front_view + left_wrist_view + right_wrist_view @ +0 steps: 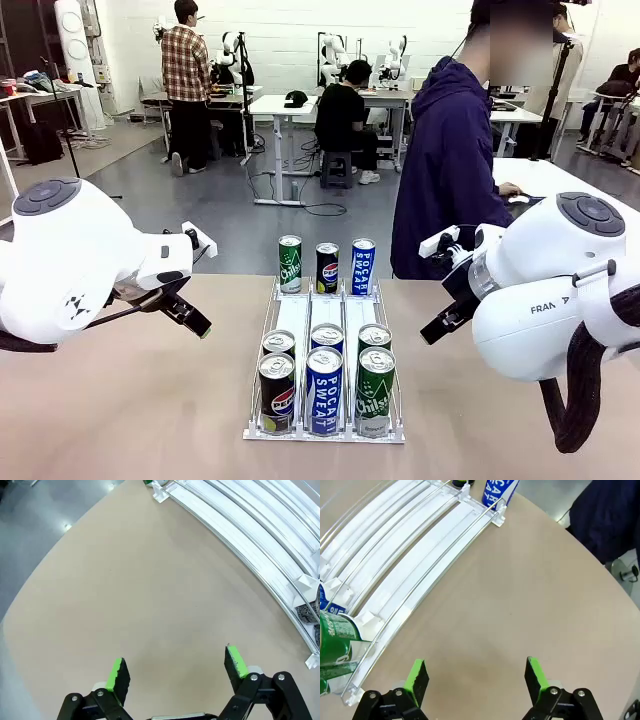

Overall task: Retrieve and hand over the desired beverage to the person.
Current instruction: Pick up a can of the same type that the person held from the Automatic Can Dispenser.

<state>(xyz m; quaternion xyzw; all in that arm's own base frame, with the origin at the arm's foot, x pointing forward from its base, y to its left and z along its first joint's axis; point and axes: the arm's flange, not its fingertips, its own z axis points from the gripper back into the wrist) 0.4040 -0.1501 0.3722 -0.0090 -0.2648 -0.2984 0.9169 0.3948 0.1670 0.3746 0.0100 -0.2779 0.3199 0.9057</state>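
Hovering over the worktop (150, 590), the left gripper (176, 667) and right gripper (476, 672) both stand apart, empty; cans (324, 385) sit in the rack (325, 310) (which one is wanted is unclear), so watch the person (445, 170) before reaching.

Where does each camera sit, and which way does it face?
Front view: between the white left arm and right arm, facing across the tan table to the person in a navy hooded jacket.
Left wrist view: down past the open left gripper onto the table.
Right wrist view: down past the open right gripper.
Shared: the white railed can rack.
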